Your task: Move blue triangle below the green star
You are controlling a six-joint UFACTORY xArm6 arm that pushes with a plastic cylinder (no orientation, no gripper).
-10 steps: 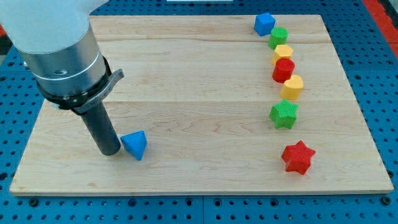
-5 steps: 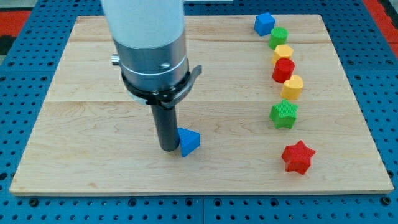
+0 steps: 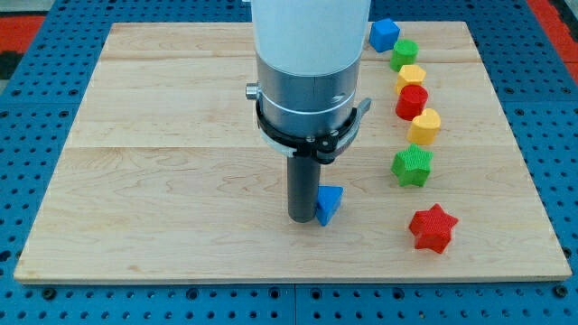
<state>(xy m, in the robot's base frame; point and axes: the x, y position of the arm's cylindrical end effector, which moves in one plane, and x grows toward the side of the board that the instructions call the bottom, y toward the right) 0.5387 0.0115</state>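
Observation:
The blue triangle lies on the wooden board near the view's bottom middle. My tip touches its left side. The green star sits to the view's right of the triangle and a little higher, apart from it. The red star lies below the green star.
A column of blocks runs up the view's right above the green star: a yellow block, a red block, a yellow block, a green block and a blue cube. The arm's grey body hangs over the board's middle.
My tip has slid to the view's right along the board's lower part, pushing the blue triangle with it toward the green and red stars. The other blocks have not moved.

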